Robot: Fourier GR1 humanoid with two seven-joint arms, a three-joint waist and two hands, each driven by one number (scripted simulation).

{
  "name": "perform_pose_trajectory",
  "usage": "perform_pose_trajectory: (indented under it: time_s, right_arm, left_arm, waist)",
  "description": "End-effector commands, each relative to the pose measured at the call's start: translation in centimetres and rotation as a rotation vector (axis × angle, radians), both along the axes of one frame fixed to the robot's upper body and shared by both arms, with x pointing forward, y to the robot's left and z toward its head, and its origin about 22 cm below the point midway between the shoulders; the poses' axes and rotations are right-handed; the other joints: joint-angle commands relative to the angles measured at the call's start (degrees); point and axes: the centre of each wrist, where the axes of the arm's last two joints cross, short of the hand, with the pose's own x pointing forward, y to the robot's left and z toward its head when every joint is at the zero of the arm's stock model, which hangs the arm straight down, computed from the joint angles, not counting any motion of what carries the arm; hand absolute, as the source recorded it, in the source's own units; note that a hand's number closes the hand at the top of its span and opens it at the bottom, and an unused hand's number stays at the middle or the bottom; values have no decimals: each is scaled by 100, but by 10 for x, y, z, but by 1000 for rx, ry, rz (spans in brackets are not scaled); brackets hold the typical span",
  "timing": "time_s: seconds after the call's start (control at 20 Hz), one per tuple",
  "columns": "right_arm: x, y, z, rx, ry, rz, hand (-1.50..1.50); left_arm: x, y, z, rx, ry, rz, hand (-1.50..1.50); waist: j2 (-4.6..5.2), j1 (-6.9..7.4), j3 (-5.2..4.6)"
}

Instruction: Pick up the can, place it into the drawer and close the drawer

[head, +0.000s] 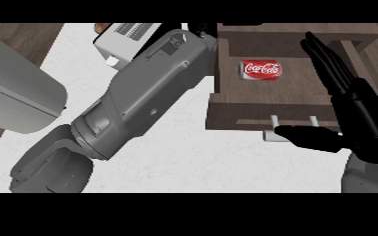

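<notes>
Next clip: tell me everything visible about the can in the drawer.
The can is red with white Coca-Cola lettering and a silvery end at its left. It lies on its side, its length running left to right, on the brown wooden floor of the open drawer, toward the back. Nothing but the drawer floor touches it: the right hand is open near the drawer's front, by the handle, apart from the can.

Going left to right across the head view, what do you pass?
Grey appliance at the left edge → white toaster → left forearm → red can lying in the open drawer → right hand, fingers straight, by the drawer handle.
</notes>
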Motion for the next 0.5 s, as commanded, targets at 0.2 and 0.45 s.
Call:
perform_pose_trajectory:
  time_s: [0.2, 0.45]
  right_arm:
    - [58, 30, -41, -260, 18, 23, -150]
    - [85, 42, -59, -364, 55, -56, -150]
  left_arm:
    - [7, 25, 19, 11, -4, 31, -150]
    - [7, 54, 30, 13, -9, 45, -150]
  waist:
    - [6, 63, 5]
    - [-36, 134, 2]
